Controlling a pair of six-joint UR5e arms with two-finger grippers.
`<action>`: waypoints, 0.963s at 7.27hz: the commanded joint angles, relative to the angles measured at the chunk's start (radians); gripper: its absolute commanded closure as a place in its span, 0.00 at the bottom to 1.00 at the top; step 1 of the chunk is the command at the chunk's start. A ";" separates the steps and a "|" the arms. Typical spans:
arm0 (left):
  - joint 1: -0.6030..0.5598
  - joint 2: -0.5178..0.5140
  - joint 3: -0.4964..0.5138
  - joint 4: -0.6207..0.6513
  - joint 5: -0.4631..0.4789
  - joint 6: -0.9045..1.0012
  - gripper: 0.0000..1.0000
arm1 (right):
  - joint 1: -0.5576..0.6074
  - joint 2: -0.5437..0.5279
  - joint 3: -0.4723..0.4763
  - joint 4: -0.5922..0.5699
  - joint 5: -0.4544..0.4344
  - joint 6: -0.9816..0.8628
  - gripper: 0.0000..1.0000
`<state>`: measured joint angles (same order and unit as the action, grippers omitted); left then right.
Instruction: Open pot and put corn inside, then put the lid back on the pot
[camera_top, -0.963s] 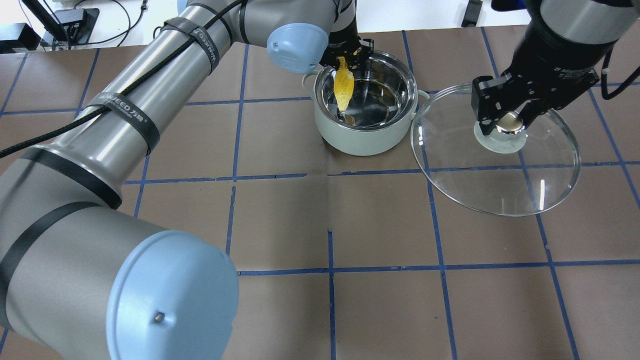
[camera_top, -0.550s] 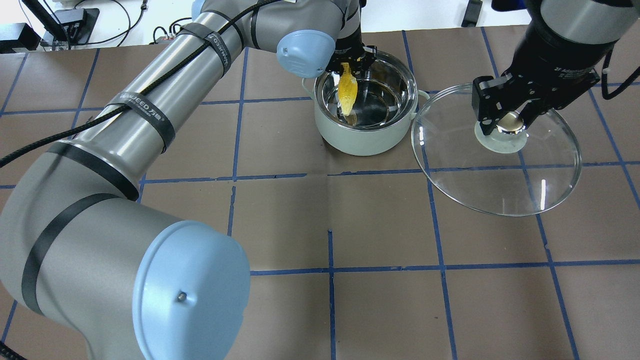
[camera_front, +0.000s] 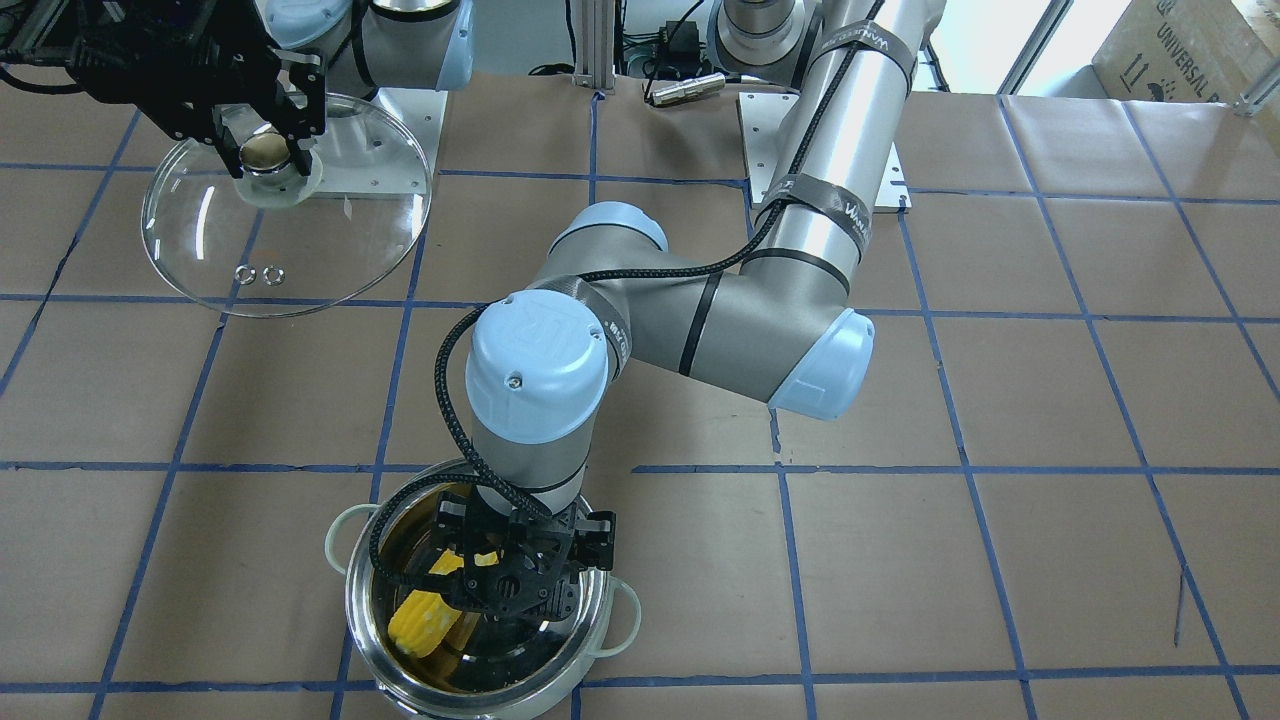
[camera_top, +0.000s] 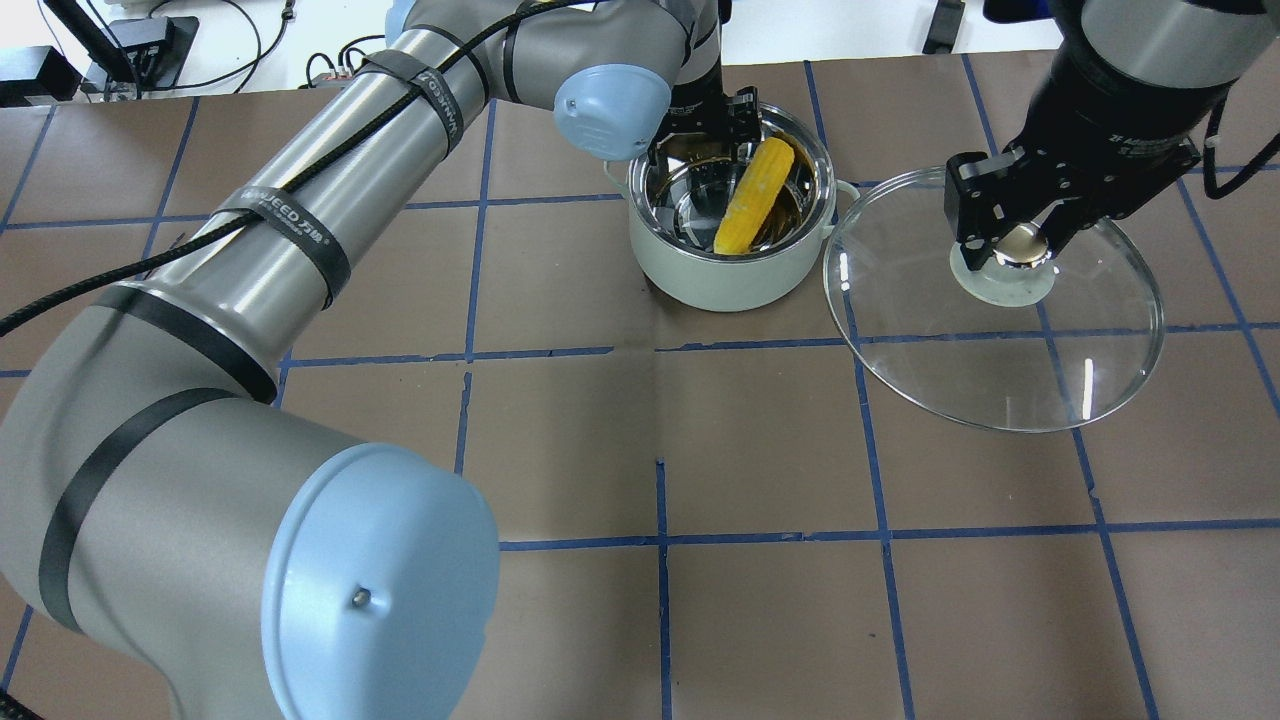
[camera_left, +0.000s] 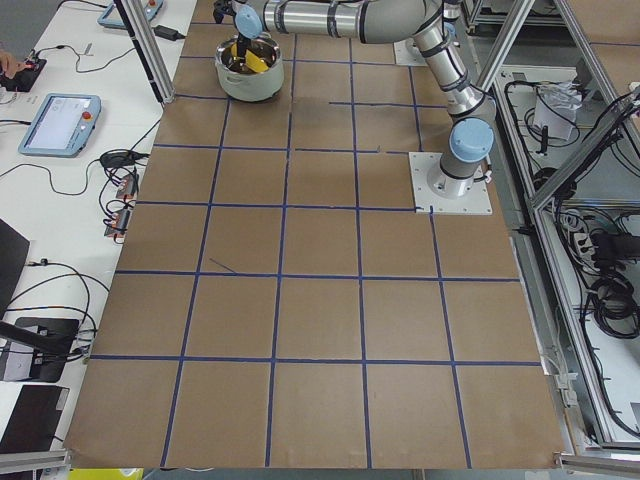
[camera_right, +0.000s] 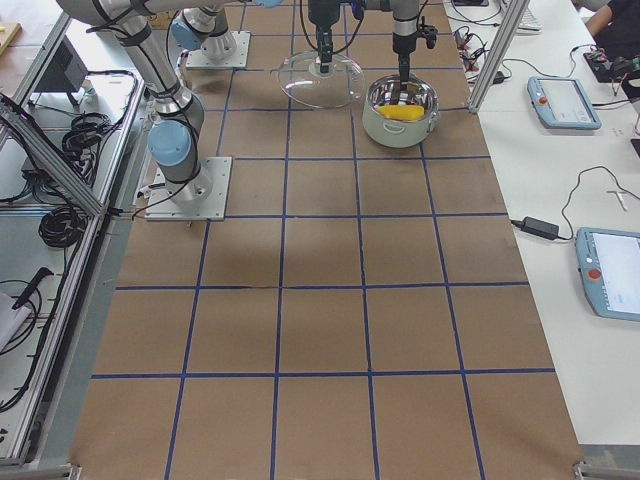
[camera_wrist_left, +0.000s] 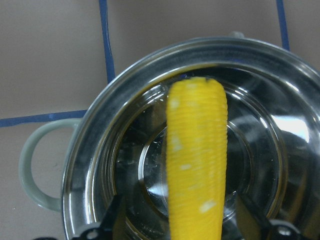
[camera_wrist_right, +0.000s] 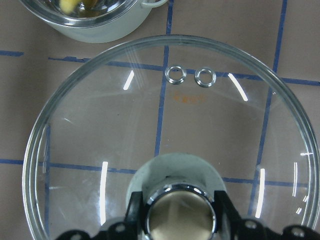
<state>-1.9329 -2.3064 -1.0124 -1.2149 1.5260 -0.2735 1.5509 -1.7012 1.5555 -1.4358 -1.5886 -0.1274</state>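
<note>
I note the yellow tapered corn ear (camera_top: 752, 195) lying slantwise inside the shiny round steel pot (camera_top: 720, 280) under my wide-open left tool (camera_top: 705, 135), while my right tool (camera_top: 1012, 250) clamps the clear domed glass lid (camera_top: 1000, 370) just beside the pot's right.

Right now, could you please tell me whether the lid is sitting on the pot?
No, the lid is off to the side of the open pot, gripped at its knob by the right gripper.
</note>
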 joint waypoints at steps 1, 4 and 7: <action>0.055 0.056 -0.006 -0.053 -0.007 0.019 0.00 | 0.000 0.003 0.000 -0.020 0.001 0.003 0.54; 0.173 0.242 -0.171 -0.129 0.000 0.239 0.00 | 0.044 0.084 -0.003 -0.150 0.010 0.017 0.54; 0.334 0.557 -0.425 -0.310 -0.006 0.280 0.00 | 0.119 0.222 -0.005 -0.354 0.010 0.064 0.53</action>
<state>-1.6576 -1.8789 -1.3617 -1.4011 1.5164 -0.0058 1.6415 -1.5331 1.5515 -1.7063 -1.5786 -0.0893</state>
